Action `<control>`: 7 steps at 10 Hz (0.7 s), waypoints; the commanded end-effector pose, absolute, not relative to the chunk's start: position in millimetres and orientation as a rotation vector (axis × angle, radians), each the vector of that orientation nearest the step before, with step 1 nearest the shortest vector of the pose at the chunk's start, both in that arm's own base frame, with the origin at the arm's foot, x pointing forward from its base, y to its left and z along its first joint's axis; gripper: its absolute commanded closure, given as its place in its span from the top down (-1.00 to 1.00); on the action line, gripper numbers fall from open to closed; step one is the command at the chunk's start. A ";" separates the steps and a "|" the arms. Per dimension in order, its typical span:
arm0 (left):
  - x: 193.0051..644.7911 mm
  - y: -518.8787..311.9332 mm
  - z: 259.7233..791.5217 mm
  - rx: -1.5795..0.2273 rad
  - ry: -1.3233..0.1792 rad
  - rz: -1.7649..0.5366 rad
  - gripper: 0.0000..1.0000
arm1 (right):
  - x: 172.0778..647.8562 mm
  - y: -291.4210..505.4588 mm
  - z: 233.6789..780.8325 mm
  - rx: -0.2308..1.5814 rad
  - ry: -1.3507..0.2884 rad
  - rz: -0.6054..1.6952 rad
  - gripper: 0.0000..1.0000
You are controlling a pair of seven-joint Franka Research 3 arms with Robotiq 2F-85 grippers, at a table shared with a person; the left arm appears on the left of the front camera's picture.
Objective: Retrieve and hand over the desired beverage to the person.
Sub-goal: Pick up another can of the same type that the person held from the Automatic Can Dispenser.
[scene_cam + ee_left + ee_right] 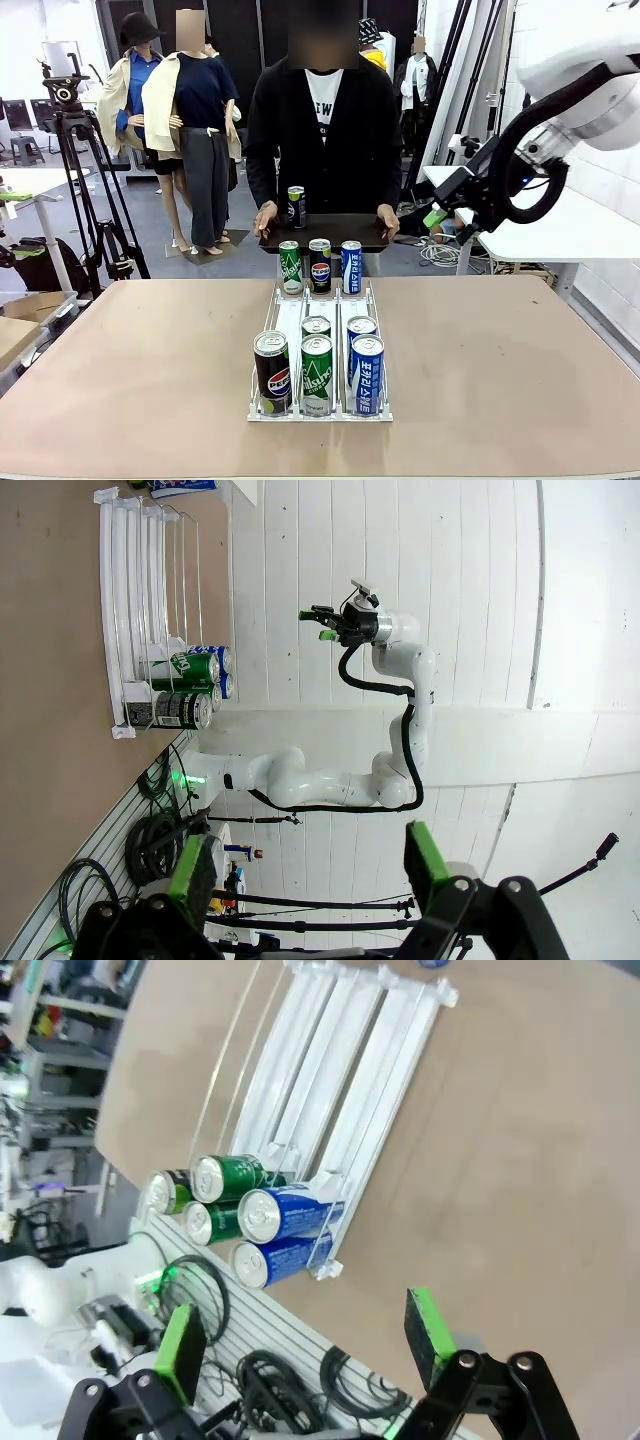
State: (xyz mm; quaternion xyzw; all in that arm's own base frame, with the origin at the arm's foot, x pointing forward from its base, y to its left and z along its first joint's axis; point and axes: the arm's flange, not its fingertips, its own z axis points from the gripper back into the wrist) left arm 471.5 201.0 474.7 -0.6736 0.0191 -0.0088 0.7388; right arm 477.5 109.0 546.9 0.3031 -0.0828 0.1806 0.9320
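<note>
Front view: a white rack at mid-table holds the drinks. A Pepsi can, a green can and a blue can stand at its near end, with two more just behind them. The far cans, three in a row, stand at its other end. Beyond the table the person holds a dark tray with both hands. The tray can stands upright on it; its label is perhaps dark green, but it is too small to tell. The right gripper hangs high at the right, well apart from the rack, jaws spread and empty. In the left wrist view the left gripper is likewise spread wide with nothing between its pads.
</note>
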 end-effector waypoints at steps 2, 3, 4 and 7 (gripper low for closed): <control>470.6 202.5 475.5 -1.471 0.035 -0.014 1.00 | 487.5 145.9 545.7 0.534 -0.118 0.373 1.00; 470.6 202.5 475.5 -1.471 0.035 -0.014 1.00 | 485.6 160.2 542.2 0.507 -0.101 0.382 1.00; 470.6 202.5 475.5 -1.471 0.035 -0.014 1.00 | 480.6 175.2 537.6 0.476 -0.086 0.395 1.00; 470.6 202.5 475.5 -1.471 0.035 -0.014 1.00 | 462.1 219.0 518.4 0.389 -0.066 0.423 1.00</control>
